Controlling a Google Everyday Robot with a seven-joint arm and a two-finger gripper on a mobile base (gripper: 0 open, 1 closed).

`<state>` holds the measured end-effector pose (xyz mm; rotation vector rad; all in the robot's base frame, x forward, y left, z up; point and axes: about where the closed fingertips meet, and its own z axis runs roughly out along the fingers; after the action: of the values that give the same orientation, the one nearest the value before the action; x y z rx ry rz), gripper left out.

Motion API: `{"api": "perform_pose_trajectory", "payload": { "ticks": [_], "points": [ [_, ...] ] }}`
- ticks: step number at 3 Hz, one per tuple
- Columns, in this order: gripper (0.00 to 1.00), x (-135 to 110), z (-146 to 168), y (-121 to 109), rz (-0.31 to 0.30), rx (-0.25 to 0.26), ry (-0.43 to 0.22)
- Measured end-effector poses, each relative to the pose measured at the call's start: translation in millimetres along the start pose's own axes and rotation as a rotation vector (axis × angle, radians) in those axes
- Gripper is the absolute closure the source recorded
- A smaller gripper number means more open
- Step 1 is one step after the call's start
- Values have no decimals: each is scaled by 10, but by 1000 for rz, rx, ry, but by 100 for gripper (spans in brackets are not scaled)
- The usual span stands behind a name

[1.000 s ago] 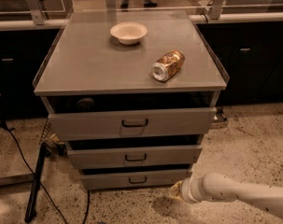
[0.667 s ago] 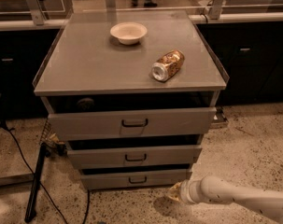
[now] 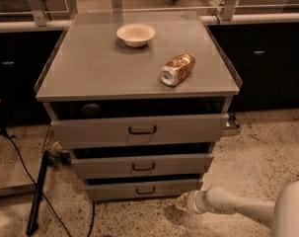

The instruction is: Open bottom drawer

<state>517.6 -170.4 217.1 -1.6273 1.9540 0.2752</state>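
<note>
Although nothing at the left has shifted, with the dark stand leg (image 3: 38, 196) lying on the speckled floor as it did a second ago, we start there and move across. Next comes the grey cabinet (image 3: 90, 68), with a white bowl (image 3: 135, 34) and a tipped can (image 3: 177, 69) on top, both unmoved. Lowest of its three fronts is the bottom drawer (image 3: 109, 191), just above the floor. It sits exactly where it did a second ago, and its small dark loop handle (image 3: 145, 190) is untouched. Just right of that front, low and near its right corner, hovers the gripper (image 3: 185, 203). It has crept only slightly leftward, and we cannot tell whether it is set wide or narrow. Further right, the pale arm (image 3: 238, 210) now fills more of the lower corner. We judge this to be the approach. The gripper lies beside the drawer, not at its centre, so it must travel left to the handle before any pull.
</note>
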Motion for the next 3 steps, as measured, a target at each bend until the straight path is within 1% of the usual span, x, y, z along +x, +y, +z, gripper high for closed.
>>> {"api": "perform_pose_trajectory", "payload": {
  "ticks": [1,2,3],
  "points": [
    [73,0,0,0,0,0,0],
    [42,18,-29,0,-4,10,4],
    [19,72,-114,-1,-18,39,15]
  ]
}}
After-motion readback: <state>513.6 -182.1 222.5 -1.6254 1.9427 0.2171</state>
